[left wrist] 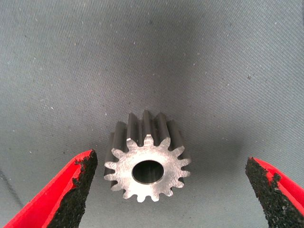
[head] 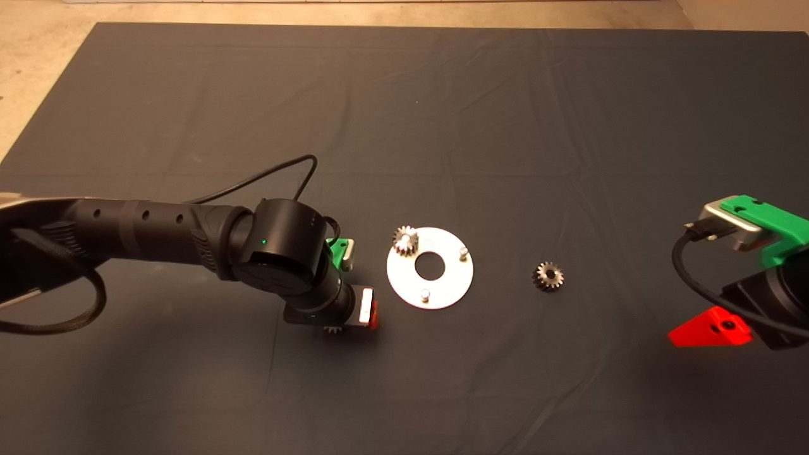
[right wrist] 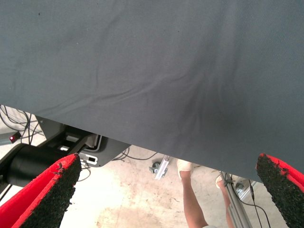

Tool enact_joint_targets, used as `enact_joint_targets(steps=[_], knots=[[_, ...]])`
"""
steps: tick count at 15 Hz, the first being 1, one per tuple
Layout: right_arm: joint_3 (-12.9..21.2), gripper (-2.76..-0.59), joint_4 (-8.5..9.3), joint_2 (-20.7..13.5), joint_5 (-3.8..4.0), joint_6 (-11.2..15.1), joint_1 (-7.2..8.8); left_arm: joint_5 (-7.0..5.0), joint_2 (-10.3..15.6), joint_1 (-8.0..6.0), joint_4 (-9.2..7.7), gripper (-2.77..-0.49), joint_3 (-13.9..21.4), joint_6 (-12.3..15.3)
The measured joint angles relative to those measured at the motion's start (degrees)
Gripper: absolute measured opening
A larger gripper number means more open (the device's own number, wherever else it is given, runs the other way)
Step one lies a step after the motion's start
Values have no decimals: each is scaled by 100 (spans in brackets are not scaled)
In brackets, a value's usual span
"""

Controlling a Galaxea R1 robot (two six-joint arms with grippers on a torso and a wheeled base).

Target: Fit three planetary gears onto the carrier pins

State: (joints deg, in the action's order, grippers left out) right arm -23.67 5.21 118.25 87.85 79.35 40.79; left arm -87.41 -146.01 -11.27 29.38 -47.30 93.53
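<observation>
Metal gear point(left wrist: 147, 164) lies flat on the mat between the wide-open left gripper point(left wrist: 171, 190) fingers, looks hard, heavy and slippery; pinch its toothed sides. Disc point(head: 430, 268) is beside it; right gripper point(right wrist: 171, 194) waits open

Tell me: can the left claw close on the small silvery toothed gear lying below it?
Probably yes. The left claw is open, its fingers apart on either side of the small silvery toothed gear, which lies flat on the dark mat with nothing between.
</observation>
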Motion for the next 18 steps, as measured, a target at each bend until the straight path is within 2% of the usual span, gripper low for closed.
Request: enact_joint_targets(steps=[2,4,8,9,11,13,18], knots=[[0,-61,0,0,0,-2,0,0,0,0,0,-116,0,-11],[0,-61,0,0,-1,-2,0,1,6,1,0,-117,0,-23],[0,-61,0,0,0,-2,0,1,52,1,0,-138,0,-59],[0,-61,0,0,0,-2,0,4,83,1,0,-146,1,-68],[0,-61,0,0,0,0,0,0,183,1,-2,-146,1,-87],[0,-61,0,0,-2,-2,0,-2,224,1,-2,-161,1,-87],[0,-61,0,-2,0,-2,0,0,254,1,-2,-161,1,-87]])
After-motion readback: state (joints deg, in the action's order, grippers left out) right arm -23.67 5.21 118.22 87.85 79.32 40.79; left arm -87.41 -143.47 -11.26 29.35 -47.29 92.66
